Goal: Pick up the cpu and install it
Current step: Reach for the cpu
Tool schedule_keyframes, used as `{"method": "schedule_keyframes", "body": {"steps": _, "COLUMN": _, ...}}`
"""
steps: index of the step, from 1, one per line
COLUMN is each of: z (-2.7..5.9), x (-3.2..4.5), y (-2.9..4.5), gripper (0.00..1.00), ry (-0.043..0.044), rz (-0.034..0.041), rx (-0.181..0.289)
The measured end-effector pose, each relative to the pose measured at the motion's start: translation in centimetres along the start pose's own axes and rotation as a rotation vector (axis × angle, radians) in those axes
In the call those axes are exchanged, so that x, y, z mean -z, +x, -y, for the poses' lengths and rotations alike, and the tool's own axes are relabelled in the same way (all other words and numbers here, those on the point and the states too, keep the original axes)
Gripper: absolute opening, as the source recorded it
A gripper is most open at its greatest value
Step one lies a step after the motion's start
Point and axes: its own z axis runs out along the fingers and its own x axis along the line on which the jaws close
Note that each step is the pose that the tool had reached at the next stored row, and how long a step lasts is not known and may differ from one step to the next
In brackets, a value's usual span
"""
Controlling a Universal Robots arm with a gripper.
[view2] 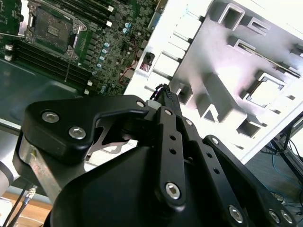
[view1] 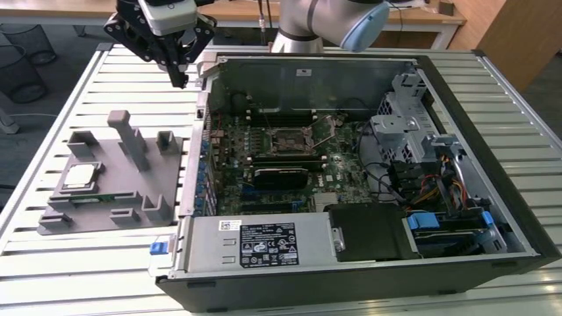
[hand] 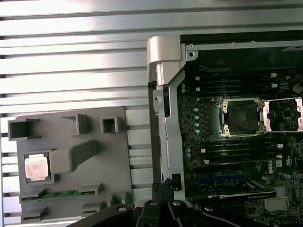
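Hand: raised above the desk at the far side, over the far-left corner of the open computer case as the exterior view shows it. Its fingers point down and are pressed together, with nothing between them; both wrist views confirm this.

Cpu: not yet picked up. It lies flat, metal top upward, in a square recess of the grey fixture, which stands on the desk at the exterior view's left, beside the case. It is well apart from the hand. The first wrist view shows the cpu with a green memory stick slotted in the fixture just beside it.

Socket: on the motherboard inside the case, empty, with its load plate swung open to one side.
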Motion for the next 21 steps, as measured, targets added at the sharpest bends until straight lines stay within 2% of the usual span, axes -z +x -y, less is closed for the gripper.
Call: {"method": "schedule_keyframes", "body": {"steps": 21, "z": 0.09, "x": 0.03, "y": 1.22, "gripper": 0.11, "ry": 0.0000, "rz": 0.0000, "rx": 0.000}}
